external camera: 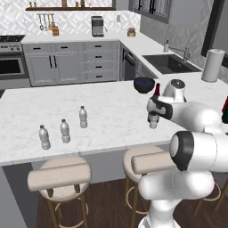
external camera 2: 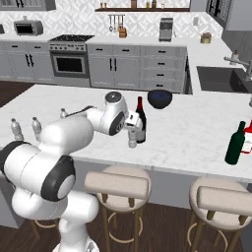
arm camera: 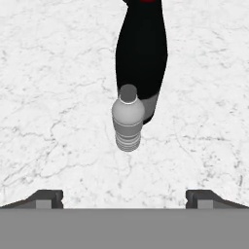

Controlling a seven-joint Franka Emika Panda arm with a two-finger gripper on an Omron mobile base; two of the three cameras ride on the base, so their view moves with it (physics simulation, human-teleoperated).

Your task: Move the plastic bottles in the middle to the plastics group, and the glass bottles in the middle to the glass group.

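- Gripper [arm camera: 124, 198] hangs wide open and empty above the plastic bottle [arm camera: 128, 121].
- Risk — the dark red glass bottle [arm camera: 142, 53] stands touching-close; a descending finger could topple it.

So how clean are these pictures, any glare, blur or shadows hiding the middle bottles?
Hand view: sharp, flat light, plastic bottle clear against the dark glass bottle, only a faint shadow. Left base view: the arm covers most of the glass bottle. Right base view: no glare, glass bottle crisp.
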